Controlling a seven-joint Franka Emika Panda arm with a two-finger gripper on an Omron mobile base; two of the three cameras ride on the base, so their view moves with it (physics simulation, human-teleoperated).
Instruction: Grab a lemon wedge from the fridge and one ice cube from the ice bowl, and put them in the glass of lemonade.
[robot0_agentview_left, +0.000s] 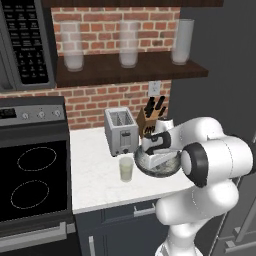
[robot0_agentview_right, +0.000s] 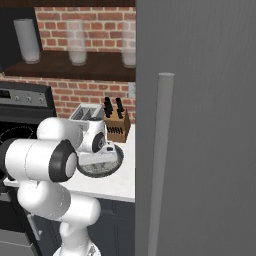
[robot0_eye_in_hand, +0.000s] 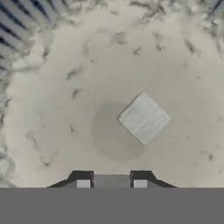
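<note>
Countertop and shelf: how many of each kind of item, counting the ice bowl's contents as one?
Frosted jars: 3
Toaster: 1
Knife block: 1
Ice bowl: 1
Glass of lemonade: 1
Total: 7

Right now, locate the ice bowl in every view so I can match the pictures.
Left base view: ice bowl at centre right, right of the glass of lemonade, partly behind the arm.
Right base view: its rim shows left of centre, below the knife block.
Hand view: its speckled inside surrounds an ice cube.
Shared landmark: toaster behind it.
</note>
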